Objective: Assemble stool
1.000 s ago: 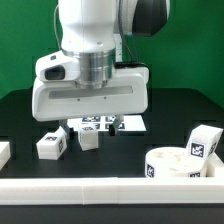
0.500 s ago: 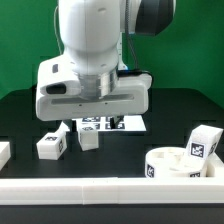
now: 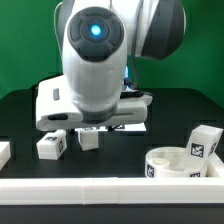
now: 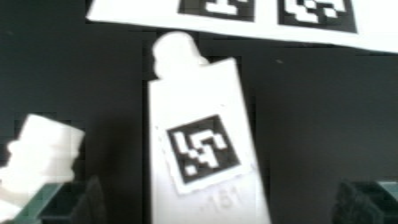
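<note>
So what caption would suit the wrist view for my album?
Open fingers hover over a tagged white stool leg, near the marker board.

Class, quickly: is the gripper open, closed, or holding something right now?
Gripper: open, holding nothing; a stool leg lies untouched between its jaws.

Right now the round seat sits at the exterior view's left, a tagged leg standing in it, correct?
No: the exterior view shows the seat at that view's right, not left; the tagged leg stands in it.
</note>
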You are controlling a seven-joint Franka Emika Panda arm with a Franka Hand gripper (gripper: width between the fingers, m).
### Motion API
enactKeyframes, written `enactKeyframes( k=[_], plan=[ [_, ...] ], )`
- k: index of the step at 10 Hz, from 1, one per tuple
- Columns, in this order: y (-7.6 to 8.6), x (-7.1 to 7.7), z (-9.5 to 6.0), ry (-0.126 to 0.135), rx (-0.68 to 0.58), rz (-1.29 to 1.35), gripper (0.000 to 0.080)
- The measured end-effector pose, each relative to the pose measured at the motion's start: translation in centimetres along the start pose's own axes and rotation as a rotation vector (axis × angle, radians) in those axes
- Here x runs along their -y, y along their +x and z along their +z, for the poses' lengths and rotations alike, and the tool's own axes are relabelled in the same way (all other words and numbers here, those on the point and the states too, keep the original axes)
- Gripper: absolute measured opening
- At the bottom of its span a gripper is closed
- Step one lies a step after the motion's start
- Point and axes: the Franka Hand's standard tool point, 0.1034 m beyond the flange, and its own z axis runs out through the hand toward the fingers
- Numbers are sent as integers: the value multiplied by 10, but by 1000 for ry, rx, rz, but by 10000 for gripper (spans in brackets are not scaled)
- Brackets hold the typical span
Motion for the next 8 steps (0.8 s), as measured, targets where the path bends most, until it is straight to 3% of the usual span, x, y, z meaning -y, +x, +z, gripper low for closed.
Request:
enactKeyframes(
  k=[5, 7, 8],
  plan=[
    [2, -1, 0, 0, -4, 0, 649],
    [-6, 0, 7, 18, 115, 0, 649],
    [-2, 1, 6, 16, 147, -1, 649]
  ],
)
